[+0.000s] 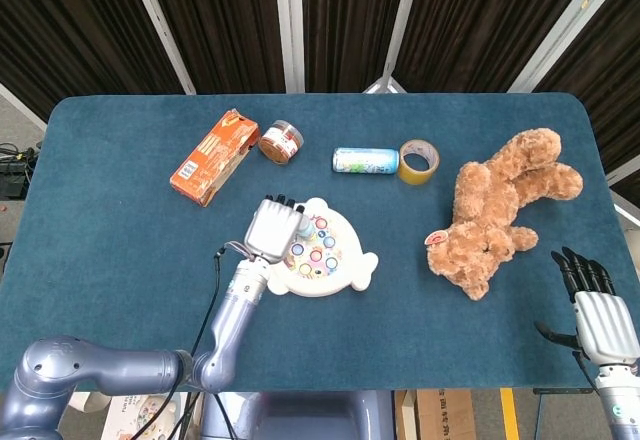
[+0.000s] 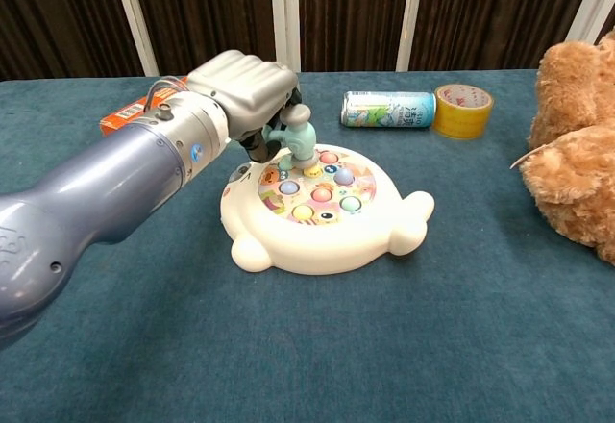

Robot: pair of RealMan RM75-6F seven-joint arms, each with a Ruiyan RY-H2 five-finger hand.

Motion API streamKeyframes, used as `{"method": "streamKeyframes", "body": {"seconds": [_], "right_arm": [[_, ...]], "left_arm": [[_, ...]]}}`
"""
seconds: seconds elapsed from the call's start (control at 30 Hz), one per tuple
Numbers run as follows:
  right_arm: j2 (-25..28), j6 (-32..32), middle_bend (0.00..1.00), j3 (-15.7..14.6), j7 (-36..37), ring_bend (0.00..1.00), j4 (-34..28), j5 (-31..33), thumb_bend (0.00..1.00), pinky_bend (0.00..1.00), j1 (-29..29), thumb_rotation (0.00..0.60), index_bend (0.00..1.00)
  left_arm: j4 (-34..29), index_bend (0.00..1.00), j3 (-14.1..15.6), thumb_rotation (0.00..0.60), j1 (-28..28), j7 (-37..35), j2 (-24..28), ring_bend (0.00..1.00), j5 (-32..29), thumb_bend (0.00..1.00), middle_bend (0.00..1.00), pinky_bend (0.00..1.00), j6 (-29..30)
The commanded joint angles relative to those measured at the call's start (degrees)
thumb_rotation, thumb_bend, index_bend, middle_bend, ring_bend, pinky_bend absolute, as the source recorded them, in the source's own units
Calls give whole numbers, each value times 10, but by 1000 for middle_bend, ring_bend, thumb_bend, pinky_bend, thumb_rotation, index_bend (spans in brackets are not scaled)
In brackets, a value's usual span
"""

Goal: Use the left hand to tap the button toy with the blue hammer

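One left hand (image 2: pixel 245 82) holds the small blue plastic hammer (image 2: pixel 300 139), fingers wrapped around its handle, head over the cream, fish-shaped plastic button toy (image 2: pixel 322 213) at the table centre. Hammer appears light, rigid; handle grip suits. Right hand (image 1: pixel 603 320) rests empty, fingers extended.
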Motion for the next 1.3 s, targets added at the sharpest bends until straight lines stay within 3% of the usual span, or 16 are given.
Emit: {"method": "streamKeyframes", "body": {"seconds": [0.03, 0.3, 0.7, 0.87, 1.03, 1.3], "right_arm": [[-1, 1, 0, 0, -2, 0, 1, 0, 179, 0, 0, 600, 0], [-4, 6, 0, 1, -8, 0, 4, -1, 179, 0, -1, 600, 0], [-8, 9, 0, -2, -20, 0, 0, -4, 180, 0, -3, 600, 0], [-9, 10, 0, -3, -23, 0, 0, -5, 180, 0, -3, 600, 0], [-9, 9, 0, -3, -23, 0, 0, -5, 180, 0, -3, 600, 0], [-9, 5, 0, -3, -23, 0, 2, -5, 180, 0, -1, 600, 0]], "left_arm": [[-38, 673, -1, 600, 14, -10, 27, 385, 10, 608, 470, 522, 17], [-119, 673, 20, 600, 67, -47, 95, 385, 25, 607, 469, 522, 56], [-167, 670, 94, 600, 164, -138, 194, 385, 65, 607, 469, 522, 83], [-149, 668, 137, 600, 197, -170, 206, 385, 92, 606, 468, 522, 78], [-112, 659, 162, 600, 220, -195, 194, 385, 114, 606, 468, 522, 71], [-62, 624, 167, 600, 238, -217, 169, 385, 131, 601, 468, 522, 57]]}}
